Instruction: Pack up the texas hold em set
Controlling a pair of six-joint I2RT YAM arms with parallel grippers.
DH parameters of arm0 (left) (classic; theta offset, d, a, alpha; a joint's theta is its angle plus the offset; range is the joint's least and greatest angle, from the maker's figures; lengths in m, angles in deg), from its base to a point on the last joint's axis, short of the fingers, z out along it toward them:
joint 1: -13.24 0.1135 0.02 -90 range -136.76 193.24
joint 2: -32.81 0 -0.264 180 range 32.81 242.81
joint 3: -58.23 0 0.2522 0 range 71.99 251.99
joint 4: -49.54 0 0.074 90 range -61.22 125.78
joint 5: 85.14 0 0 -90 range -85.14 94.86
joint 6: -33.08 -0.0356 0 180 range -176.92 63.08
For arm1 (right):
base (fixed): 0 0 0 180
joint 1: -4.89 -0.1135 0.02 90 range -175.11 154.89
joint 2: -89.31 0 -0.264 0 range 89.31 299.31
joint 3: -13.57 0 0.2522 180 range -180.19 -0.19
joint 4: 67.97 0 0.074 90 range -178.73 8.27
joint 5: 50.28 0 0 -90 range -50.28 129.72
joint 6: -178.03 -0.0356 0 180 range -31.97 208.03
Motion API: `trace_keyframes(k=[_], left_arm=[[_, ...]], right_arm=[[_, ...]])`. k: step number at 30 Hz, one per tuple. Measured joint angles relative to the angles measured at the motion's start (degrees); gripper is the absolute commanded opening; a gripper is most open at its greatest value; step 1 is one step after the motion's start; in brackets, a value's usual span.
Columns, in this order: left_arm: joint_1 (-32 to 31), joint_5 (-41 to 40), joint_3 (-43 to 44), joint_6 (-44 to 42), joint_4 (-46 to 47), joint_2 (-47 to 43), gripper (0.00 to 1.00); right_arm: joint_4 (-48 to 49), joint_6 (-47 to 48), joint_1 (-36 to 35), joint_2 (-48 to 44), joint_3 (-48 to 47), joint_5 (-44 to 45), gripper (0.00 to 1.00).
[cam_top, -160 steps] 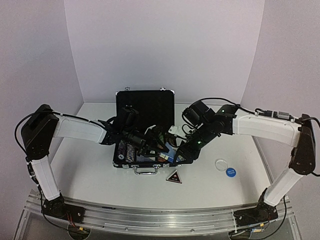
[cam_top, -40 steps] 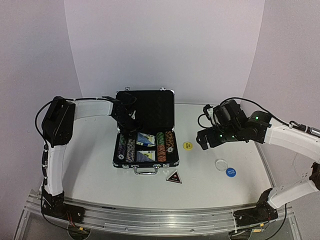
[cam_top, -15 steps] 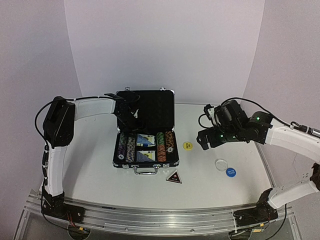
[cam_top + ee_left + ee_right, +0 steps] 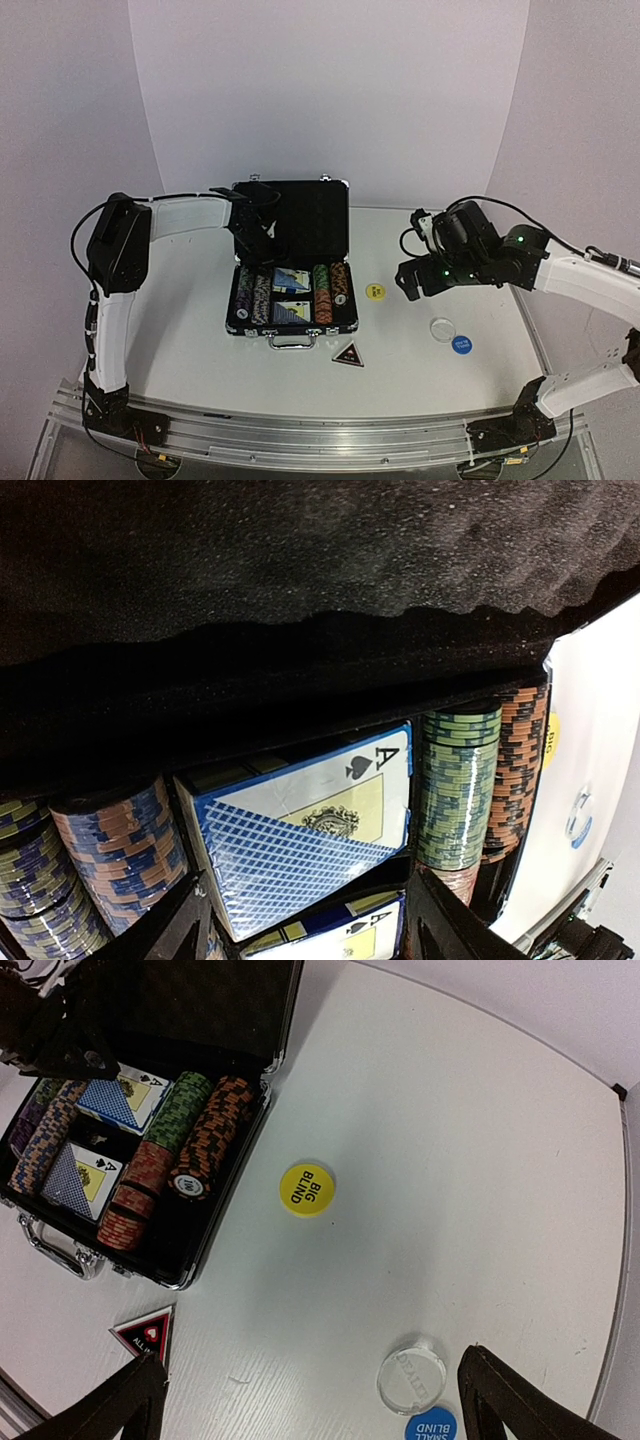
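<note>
Open black briefcase [image 4: 305, 222] with chips [image 4: 322, 288] inside, yellow disc [image 4: 375, 291] near its right side.

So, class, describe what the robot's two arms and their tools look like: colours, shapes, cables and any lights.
Both the left arm and right arm have smooth white links between bulky black joints. Thin black cables loop along each. Small green lights glow on the right arm. The left tool and right tool are black, with two fingers each.
</note>
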Motion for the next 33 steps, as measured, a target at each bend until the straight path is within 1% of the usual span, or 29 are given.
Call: trace_keyframes(k=[3,6,8,10,13,15,24,28,33], left_arm=[[0.0,0.0,0.0,0.0,0.0,0.5,0.65],[0.0,0.0,0.0,0.0,0.0,1.5,0.61],[0.0,0.2,0.0,0.1,0.1,1.9,0.52],[0.0,0.2,0.0,0.1,0.0,1.9,0.38],[0.4,0.1,0.0,0.4,-0.6,2.2,0.24],[0.7,-0.1,0.0,0.2,-1.2,2.7,0.18],[1.0,-0.9,1.7,0.6,-3.5,4.2,0.11],[0.7,-2.1,4.7,0.4,-6.6,5.8,0.11],[-1.1,-6.8,9.8,0.2,-11.8,8.3,0.13]], right_arm=[[-0.1,0.0,0.0,-0.5,0.5,0.0,0.98],[0.0,0.0,0.0,-1.1,0.6,0.0,0.98],[0.0,0.0,0.0,-1.5,0.7,0.1,0.98],[0.0,0.0,0.0,-2.0,1.0,0.2,0.98],[0.0,0.0,0.0,-2.3,1.5,0.3,0.98],[0.0,0.0,0.0,-2.5,1.8,0.5,0.98],[0.0,-0.1,0.0,-3.5,2.4,1.2,0.98],[0.0,-0.3,0.0,-3.6,2.8,1.8,0.98],[0.0,-0.9,0.0,-3.8,3.7,2.2,0.98]])
